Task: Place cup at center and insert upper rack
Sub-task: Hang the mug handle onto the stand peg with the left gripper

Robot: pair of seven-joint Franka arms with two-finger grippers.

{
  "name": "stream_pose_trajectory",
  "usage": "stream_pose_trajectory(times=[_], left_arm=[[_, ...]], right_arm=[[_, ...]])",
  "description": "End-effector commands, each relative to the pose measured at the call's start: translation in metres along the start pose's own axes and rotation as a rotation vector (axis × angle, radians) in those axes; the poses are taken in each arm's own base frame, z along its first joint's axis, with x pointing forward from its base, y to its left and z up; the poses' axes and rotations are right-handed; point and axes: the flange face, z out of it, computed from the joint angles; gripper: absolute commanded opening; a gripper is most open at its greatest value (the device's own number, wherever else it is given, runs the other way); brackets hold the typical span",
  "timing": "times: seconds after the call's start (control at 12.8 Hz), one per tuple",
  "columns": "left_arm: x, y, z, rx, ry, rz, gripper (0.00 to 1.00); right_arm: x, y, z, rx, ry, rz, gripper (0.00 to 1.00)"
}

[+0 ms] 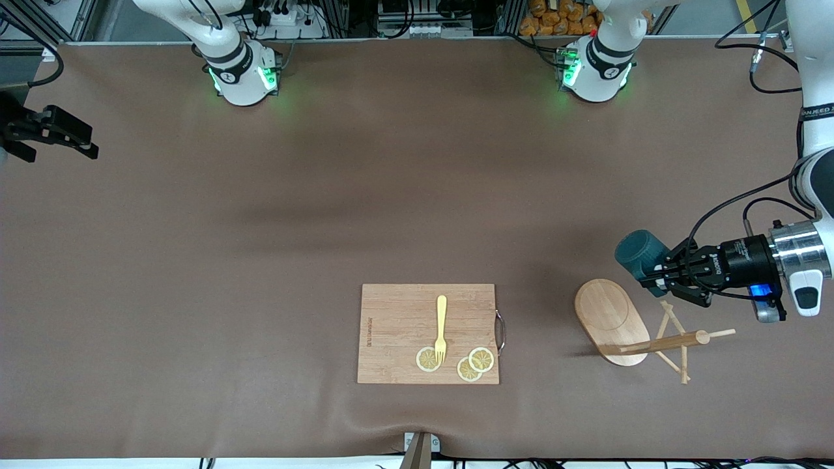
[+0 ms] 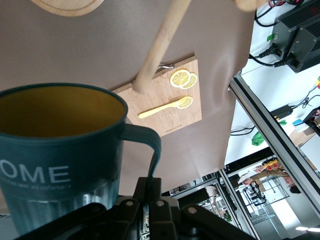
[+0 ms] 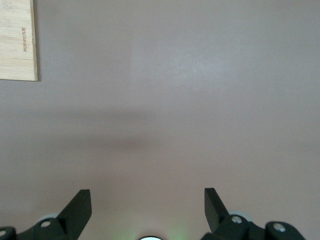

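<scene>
- Front view: the left claw is up in the air at the left arm's end of the brown surface. It is clamped on the handle of the cup.
- The cup is dark teal. It lies on its side in the claw, over the surface just beside the rack.
- The rack is made of light wood. It has a flat oval base, 1 round post and thin pegs that cross each other. It sits on the surface, nearer to the front camera than the cup.
- A cutting board lies on the surface, toward the middle from the rack. On it are 1 yellow fork and 3 lemon slices. The fork tips rest on 1 slice.
- The right claw is at the right arm's end of the surface, well apart from all the things. That arm waits.
- Left wrist view: the left claw is pinched on the thin handle of the cup. The cup is tan-yellow inside and has white letters on its side.
- The post of the rack crosses the view. The cutting board with the fork and lemon slices shows farther off.
- Right wrist view: the right claw has its 2 fingers wide apart with nothing between them. It hangs over the bare surface. A corner of the cutting board shows at the edge.
</scene>
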Motion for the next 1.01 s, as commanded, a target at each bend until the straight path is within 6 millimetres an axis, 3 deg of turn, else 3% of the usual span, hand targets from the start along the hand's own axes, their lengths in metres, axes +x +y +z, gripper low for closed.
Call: stream_pose_trajectory(times=[0.0, 0.62, 0.94], left_arm=[[0.001, 0.0, -0.004, -0.016, -0.029, 0.013, 0.0], [-0.003, 0.009, -0.003, -0.048, -0.056, 0.032, 0.0], [0.009, 0.01, 0.0, -0.092, -0.097, 0.066, 0.0]], right_arm=[[-0.001, -0.004, -0.003, -0.018, 0.006, -0.006, 1.0], [0.001, -0.013, 0.0, -0.02, 0.001, -0.022, 1.0], [0.001, -0.013, 0.0, -0.02, 0.001, -0.022, 1.0]])
